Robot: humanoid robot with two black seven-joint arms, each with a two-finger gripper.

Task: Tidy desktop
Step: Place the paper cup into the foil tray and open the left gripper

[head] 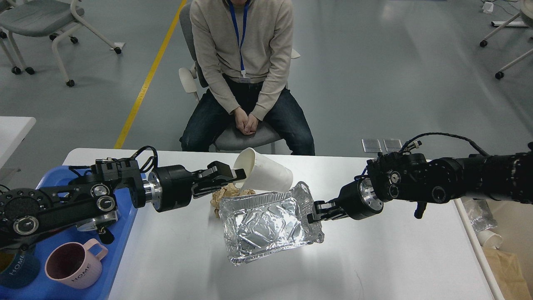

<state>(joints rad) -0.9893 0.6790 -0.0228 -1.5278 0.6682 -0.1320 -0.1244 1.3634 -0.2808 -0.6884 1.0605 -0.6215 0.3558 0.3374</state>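
Over the desktop [187, 258], left fingers [233, 175] grip a tipped paper cup [264, 176]; right fingers [313, 210] clamp the foil tray [266, 227].

A white paper cup [266, 175] lies tilted at the tip of the left claw [235, 177], its mouth toward the claw. A crinkled foil tray [266, 225] hangs tilted from the right claw [313, 210]. Crumpled brown paper [222, 196] sits just below the left claw. Well to the left of that claw, a blue tray [125, 233] holds a pink mug [73, 264]. A seated person [243, 62] faces both claws.
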